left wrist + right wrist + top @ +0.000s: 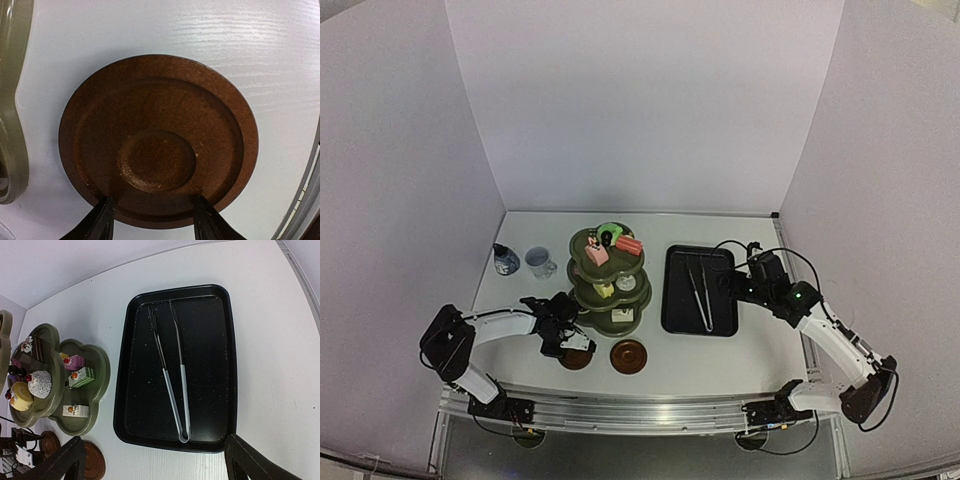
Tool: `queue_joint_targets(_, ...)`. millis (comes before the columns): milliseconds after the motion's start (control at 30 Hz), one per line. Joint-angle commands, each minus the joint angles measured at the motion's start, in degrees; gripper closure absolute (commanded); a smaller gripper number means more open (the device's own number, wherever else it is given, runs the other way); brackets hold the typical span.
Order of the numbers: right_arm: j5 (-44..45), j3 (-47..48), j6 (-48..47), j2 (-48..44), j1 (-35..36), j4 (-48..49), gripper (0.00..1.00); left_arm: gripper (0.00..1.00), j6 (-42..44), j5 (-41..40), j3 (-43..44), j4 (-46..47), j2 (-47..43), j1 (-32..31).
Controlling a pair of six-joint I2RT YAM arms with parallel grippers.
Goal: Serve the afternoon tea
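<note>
Showing round brown coaster (158, 140), concentric rings, small central circle, grainy surface

On my feed, the white table (750, 350) carries the olive-green stand (642, 300) and, just right of it, the black tray (680, 300). In front lie the left coaster (577, 360) and the right coaster (628, 355) — left of the stand sit the pale cup (539, 262) and the darker cup (505, 260).

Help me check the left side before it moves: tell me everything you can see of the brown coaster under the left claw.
The coaster is a round brown disc, wood-like, with a raised rim, a stepped ring and a small round centre. It lies flat on the white table, beside the green stand without touching it. The left claw stands open over its near edge; whether the fingertips touch it is unclear.
</note>
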Motion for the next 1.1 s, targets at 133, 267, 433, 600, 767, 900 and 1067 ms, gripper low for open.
queue_joint_targets(133, 0.15, 2.11, -0.13, -0.56, 0.36, -0.47, 0.06, 0.4, -4.95, 0.41, 8.94, -10.4, 0.15, 0.62)
queue_joint_targets(267, -0.12, 2.58, -0.38, 0.1, 0.36, -0.47, 0.06, 0.34, -5.34, -0.33, 13.11, -13.68, -2.93, 1.47)
queue_joint_targets(433, -0.86, 3.36, -0.75, 1.5, 0.36, -0.46, 0.06, 0.33, -2.64, 1.76, 16.98, -20.89, -8.11, 4.79)
queue_joint_targets(600, -1.45, 3.47, -0.91, 2.45, 0.36, -0.47, 0.06, 0.32, 1.41, 5.86, 21.14, -28.04, -11.28, 15.63)
queue_joint_targets(767, -1.64, 3.33, -1.18, 2.72, 0.36, -0.47, 0.06, 0.36, 1.43, 7.08, 27.79, -28.51, -8.87, 28.88)
queue_joint_targets(900, -1.79, 2.95, -1.19, 2.74, 0.36, -0.47, 0.06, 0.41, -8.37, 1.54, 34.59, -20.19, -2.52, 35.03)
queue_joint_targets(1067, -2.27, 2.5, -0.9, 2.28, 0.36, -0.45, 0.06, 0.51, -24.47, -3.3, 44.93, -13.5, 7.35, 41.69)
